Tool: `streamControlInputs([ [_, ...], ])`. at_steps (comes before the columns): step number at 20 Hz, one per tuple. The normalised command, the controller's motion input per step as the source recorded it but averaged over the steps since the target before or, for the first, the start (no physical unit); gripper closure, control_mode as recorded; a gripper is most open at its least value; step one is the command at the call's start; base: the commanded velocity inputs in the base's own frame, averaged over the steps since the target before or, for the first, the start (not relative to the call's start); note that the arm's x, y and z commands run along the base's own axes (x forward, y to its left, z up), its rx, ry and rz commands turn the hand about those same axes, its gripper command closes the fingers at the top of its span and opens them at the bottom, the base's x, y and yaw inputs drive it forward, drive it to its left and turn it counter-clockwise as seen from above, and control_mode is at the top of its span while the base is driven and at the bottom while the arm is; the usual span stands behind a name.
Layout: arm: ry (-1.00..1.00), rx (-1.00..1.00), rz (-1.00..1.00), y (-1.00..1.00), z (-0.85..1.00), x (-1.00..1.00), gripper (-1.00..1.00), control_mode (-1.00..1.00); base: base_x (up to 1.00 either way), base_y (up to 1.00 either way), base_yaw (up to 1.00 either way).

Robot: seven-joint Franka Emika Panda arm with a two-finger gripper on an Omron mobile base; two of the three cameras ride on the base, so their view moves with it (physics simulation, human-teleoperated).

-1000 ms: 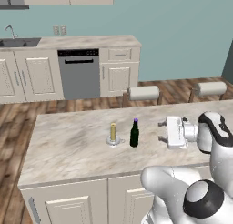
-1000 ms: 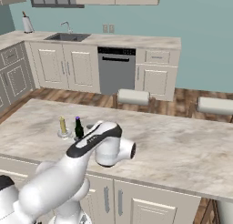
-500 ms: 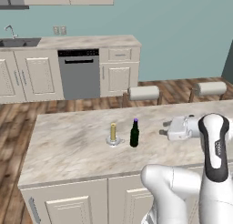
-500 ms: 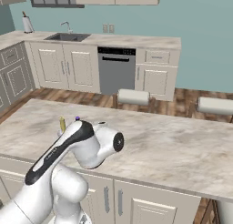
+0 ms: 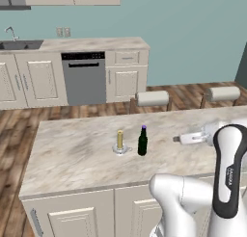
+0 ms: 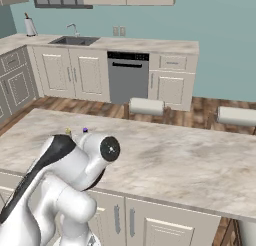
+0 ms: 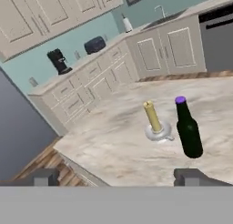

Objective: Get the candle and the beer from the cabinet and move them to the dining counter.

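2 task items are standing side by side on the dining counter: the candle and the beer, both upright and just beside each other. The gripper is hovering beyond the beer's far side from the candle, jaws spread wide and gripping nothing, with both items lying ahead of the open tips and well apart from them. Judging from this, a careless sweep of the arm could be knocking the narrow bottle into the candle, toppling both.
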Motion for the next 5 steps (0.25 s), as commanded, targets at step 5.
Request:
streamControlInputs([
  [5, 0.26, -0.10, -0.19, 0.00, 0.31, -0.41, -1.00, -1.00, 0.00, 0.00, 0.00],
])
